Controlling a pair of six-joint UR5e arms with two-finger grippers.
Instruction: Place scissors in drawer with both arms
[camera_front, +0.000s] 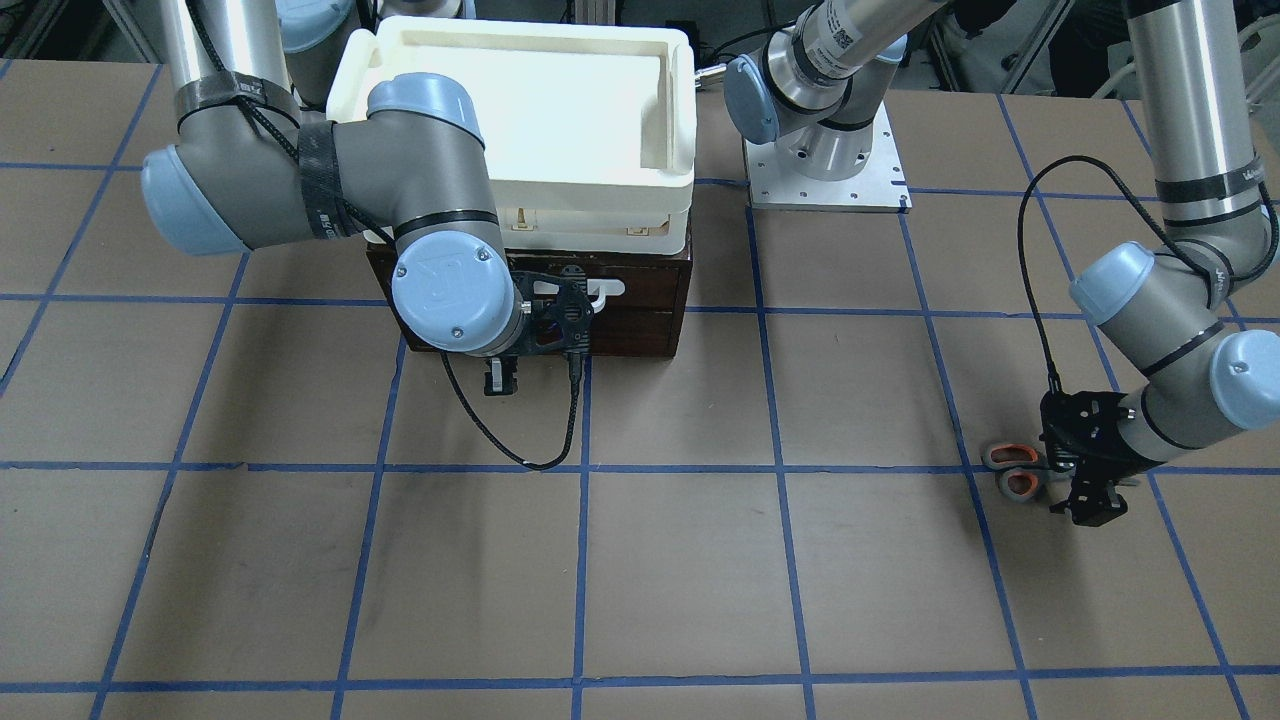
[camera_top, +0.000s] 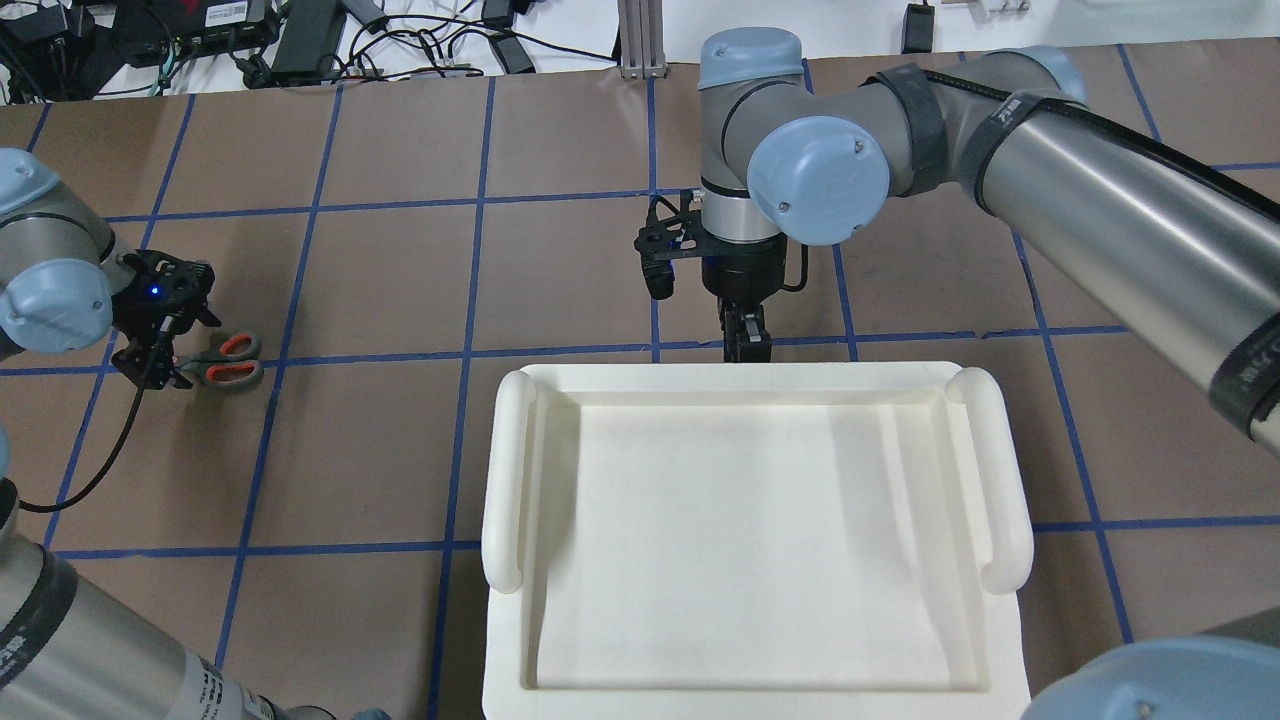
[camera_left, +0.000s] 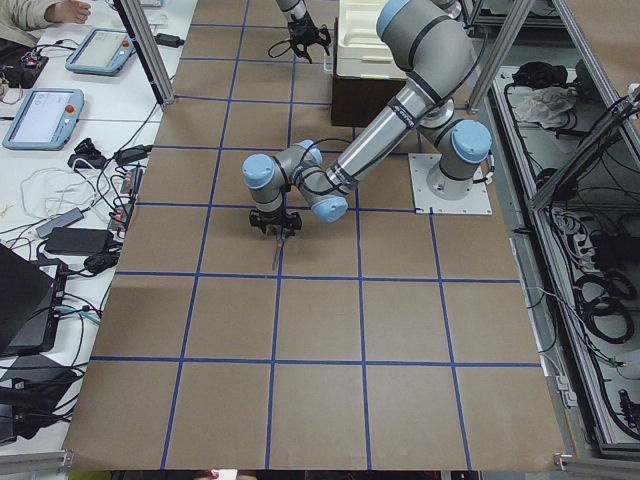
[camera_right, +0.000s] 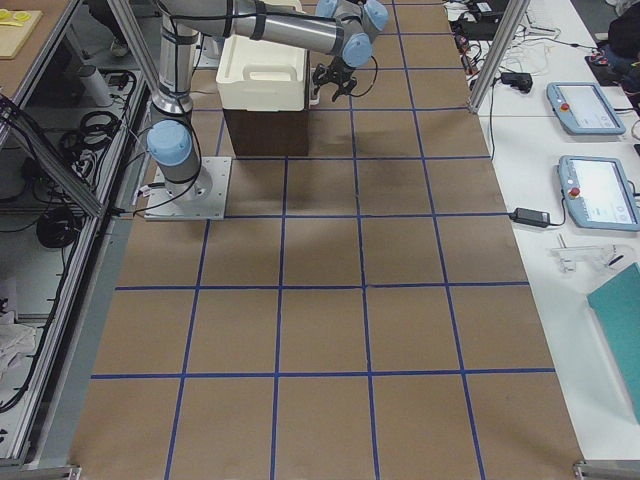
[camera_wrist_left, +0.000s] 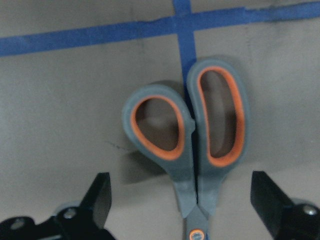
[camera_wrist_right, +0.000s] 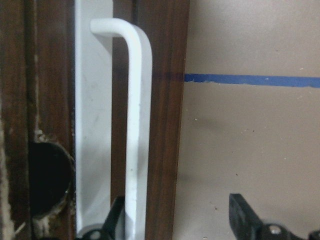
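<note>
Both wide open, nothing gripped: left gripper (camera_wrist_left: 180, 182) straddling scissors (camera_wrist_left: 192, 165), lower centre of frame; right gripper (camera_wrist_right: 178, 202) straddling white handle (camera_wrist_right: 137, 125) of drawer (camera_wrist_right: 167, 100). White tray (camera_top: 505, 470) stacked over drawer.

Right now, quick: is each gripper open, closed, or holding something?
Left gripper: open, one finger on each side of the scissors, not gripping them.
Right gripper: open at the drawer's white bar handle, not clamped on it.

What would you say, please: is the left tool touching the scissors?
Apart. Left wrist view: the open left tool straddles the scissors, with bare table between them.
</note>
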